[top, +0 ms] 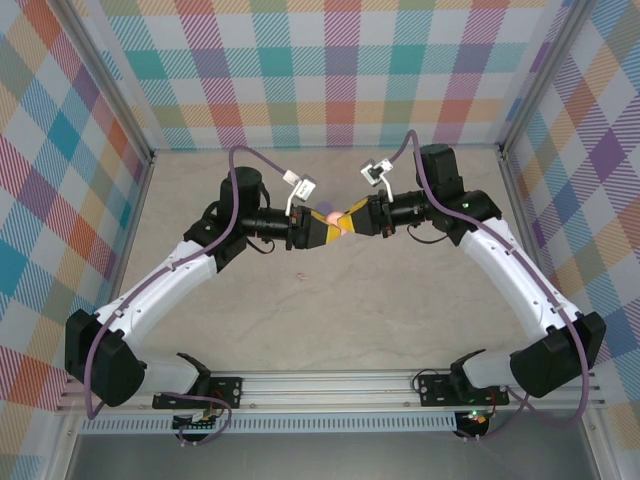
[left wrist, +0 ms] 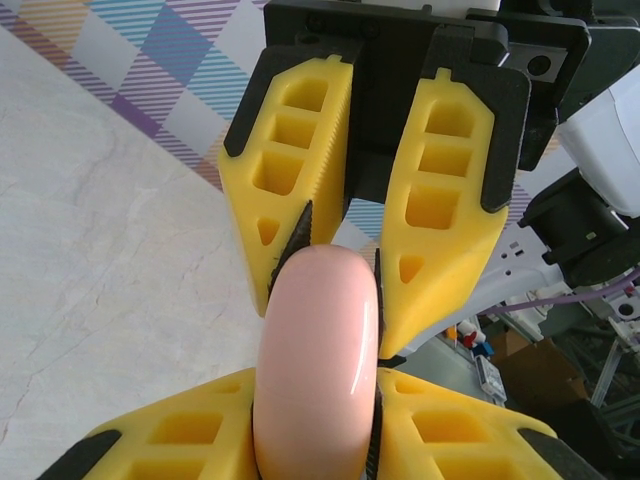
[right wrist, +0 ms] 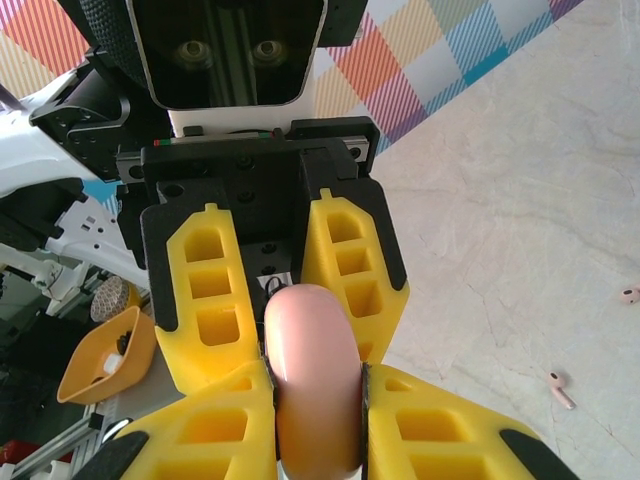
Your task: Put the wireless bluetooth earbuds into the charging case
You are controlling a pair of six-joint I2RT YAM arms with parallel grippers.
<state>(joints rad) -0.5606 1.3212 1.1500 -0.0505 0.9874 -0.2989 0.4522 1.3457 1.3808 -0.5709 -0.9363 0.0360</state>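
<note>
Right now my left claw (left wrist: 318,395) and my right claw (right wrist: 315,372) meet tip to tip above the middle of the tabletop (right wrist: 500,220), and both pinch the same thing: the charging case (left wrist: 315,300), a smooth pink oval, closed. From the left wrist, my yellow fingers press its two flanks at the near end, while the other claw's fingers squeeze the far end. The right wrist view gives the mirror of that, the case standing edge-on between both pairs of pads. The case is off the tabletop, held in the air between the two claws. Off to the right on the marbled surface lies one pink earbud (right wrist: 560,388), stem down, and a second earbud (right wrist: 629,294) sits farther back at the frame's edge, well apart from the case.
</note>
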